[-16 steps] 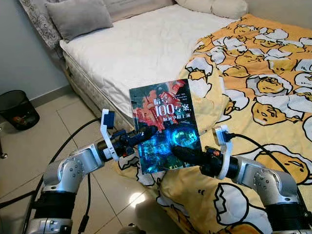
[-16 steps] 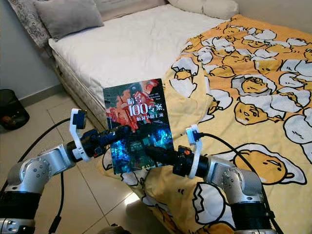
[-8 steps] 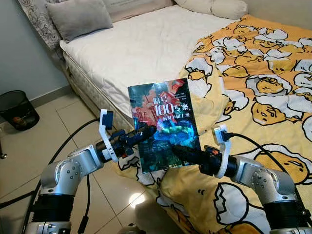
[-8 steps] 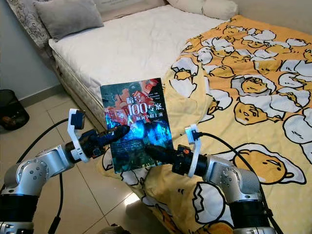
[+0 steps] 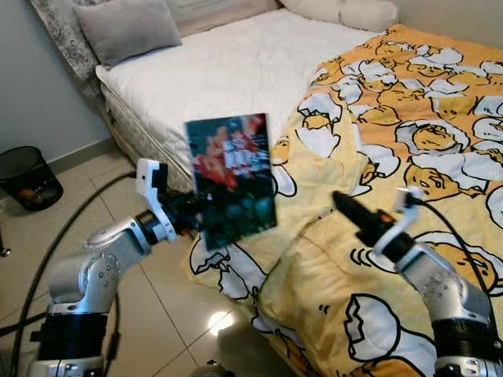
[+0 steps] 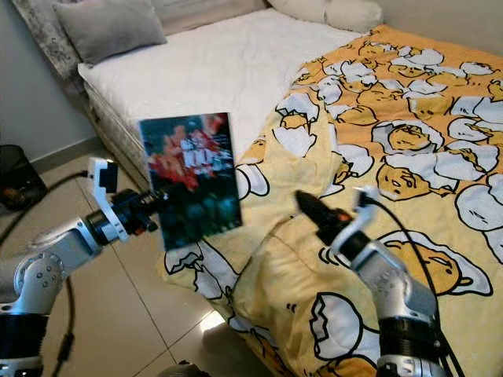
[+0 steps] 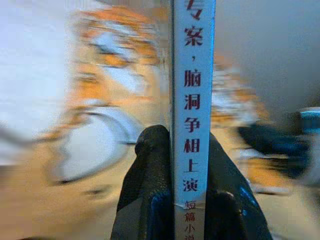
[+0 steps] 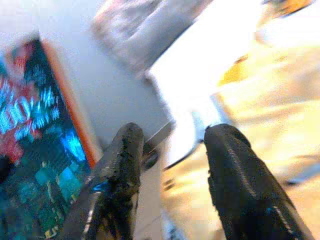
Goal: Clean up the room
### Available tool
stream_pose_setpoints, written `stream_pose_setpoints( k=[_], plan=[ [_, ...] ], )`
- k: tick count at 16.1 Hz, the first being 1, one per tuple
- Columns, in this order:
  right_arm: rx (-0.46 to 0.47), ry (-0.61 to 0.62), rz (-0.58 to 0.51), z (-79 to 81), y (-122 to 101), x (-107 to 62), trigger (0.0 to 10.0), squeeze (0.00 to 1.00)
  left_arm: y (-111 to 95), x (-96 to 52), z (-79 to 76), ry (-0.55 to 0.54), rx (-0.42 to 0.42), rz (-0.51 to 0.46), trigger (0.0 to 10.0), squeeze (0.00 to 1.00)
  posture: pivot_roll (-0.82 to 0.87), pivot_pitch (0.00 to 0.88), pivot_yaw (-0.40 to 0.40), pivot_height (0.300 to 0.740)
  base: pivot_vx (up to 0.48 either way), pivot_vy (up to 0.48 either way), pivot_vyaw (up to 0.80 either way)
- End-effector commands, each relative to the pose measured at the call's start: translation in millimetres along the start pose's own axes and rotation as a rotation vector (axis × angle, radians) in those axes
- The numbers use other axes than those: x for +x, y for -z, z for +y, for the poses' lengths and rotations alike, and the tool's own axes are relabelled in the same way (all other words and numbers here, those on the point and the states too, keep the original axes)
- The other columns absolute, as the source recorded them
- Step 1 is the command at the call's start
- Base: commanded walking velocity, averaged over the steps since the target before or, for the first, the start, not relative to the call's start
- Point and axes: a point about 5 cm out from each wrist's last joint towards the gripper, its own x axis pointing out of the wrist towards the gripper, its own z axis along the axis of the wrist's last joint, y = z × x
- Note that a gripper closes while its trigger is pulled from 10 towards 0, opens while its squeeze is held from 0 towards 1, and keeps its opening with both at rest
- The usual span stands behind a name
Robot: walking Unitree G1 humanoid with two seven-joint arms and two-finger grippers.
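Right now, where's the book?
The book is upright in the left gripper, over the floor at the bed's near corner, beside the yellow blanket.

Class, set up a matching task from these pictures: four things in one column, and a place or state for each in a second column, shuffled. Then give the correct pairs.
Things:
1. book
2. right gripper
3. grey pillow
4. black waste bin

Places or states:
A. on the tiled floor by the wall
B. open, holding nothing, above the yellow blanket
C. clamped upright in the left gripper
D. at the head of the white mattress

Pairs: 1-C, 2-B, 3-D, 4-A
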Motion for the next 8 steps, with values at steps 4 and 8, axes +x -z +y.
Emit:
stream_pose_setpoints(
  k=[4, 8],
  plan=[
    [-0.248, 0.304, -0.115, 2.1, -1, -0.5, 10.0, 1.0, -5, -1.7, 6.5, -0.297, 0.414, 0.031, 10.0, 0.0, -0.07, 0.0, 0.051, 0.74, 0.0, 0.0, 0.0],
    [-0.38, 0.463, -0.106, 18.1, 26, -4.3, 10.0, 0.0, 6, -6.0, 9.3, -0.605, 0.449, -0.047, 10.0, 0.0, -0.09, 0.0, 0.075, 0.74, 0.0, 0.0, 0.0]
  ],
)
